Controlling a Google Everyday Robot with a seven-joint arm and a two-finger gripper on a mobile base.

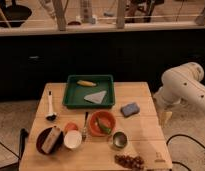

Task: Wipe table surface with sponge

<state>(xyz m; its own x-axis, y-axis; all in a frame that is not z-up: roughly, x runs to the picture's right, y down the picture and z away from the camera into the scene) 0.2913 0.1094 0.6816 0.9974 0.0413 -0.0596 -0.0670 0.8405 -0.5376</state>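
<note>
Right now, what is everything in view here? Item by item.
table surface: one, pale wood, centre
green tray: one, green, far middle
yellow item: one, yellow, in tray
cloth: one, grey, in tray
sponge: one, blue-grey, right of tray
orange bowl: one, orange, table's middle, something green inside
utensil: one, metallic, left of orange bowl
ladle: one, pale handle, dark head, left side
dark bowl: one, dark, near-left corner
white cup: one, white, beside dark bowl
orange item: one, orange, behind white cup
tin: one, metallic, near side
brown cluster: one, brown, near edge
arm: one, white, right of table
gripper: one, pale, off table's right edge, open, empty
</note>
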